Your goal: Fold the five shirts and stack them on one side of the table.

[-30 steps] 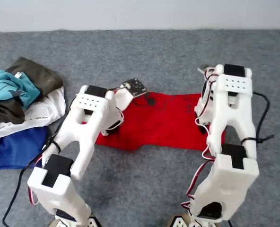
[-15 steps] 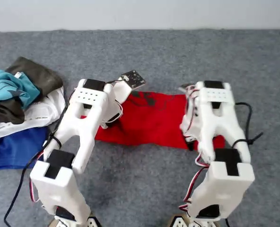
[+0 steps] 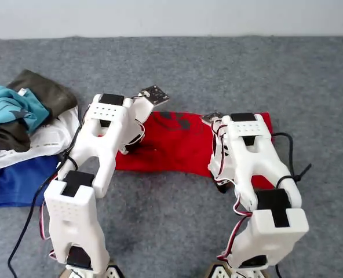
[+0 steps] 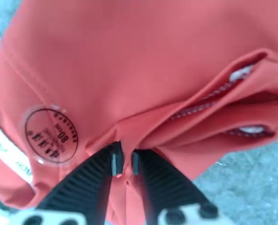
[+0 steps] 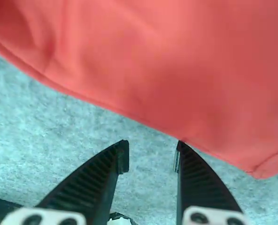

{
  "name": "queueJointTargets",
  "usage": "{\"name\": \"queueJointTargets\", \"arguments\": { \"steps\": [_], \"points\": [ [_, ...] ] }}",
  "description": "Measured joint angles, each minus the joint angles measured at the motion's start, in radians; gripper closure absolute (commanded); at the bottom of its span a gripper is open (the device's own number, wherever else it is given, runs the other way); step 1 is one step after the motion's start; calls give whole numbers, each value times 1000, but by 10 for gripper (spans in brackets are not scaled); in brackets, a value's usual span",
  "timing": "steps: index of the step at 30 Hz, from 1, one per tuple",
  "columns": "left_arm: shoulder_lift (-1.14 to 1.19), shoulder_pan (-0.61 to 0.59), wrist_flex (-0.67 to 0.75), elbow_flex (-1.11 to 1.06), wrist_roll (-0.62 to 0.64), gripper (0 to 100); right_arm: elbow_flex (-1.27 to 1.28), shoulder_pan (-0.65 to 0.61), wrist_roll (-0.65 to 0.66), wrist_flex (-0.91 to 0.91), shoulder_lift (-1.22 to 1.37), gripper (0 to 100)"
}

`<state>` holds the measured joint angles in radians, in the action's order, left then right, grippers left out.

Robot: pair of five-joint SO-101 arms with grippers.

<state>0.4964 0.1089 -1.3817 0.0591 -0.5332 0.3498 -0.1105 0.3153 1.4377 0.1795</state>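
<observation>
We see the red shirt point(image 3: 177, 150) lying mid-frame on the table point(image 3: 218, 63), with a pile point(image 3: 26, 133) of other shirts at the left edge. The left gripper point(image 4: 122, 164) is clamped on a pinch of shirt. The right gripper point(image 5: 150, 161) has its jaws apart at the hem, holding nothing. Risk, as we judge it: a one-sided pull bunches the shirt, or the thin pinch slips. Versus earlier, the right arm has shifted left toward centre and the left arm slightly up.
</observation>
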Motion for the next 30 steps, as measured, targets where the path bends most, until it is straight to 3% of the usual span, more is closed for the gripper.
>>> {"name": "queueJointTargets", "arguments": {
  "steps": [17, 26, 30],
  "points": [
    [0, -5, -2, 126, 83, 981, 3, -6, 0, -12, 0, 836],
    [0, -61, -2, 126, 130, 981, 3, -98, 0, -12, 0, 836],
    [0, -74, -20, 126, 160, 905, 3, -107, 0, -12, 0, 836]
  ]
}}
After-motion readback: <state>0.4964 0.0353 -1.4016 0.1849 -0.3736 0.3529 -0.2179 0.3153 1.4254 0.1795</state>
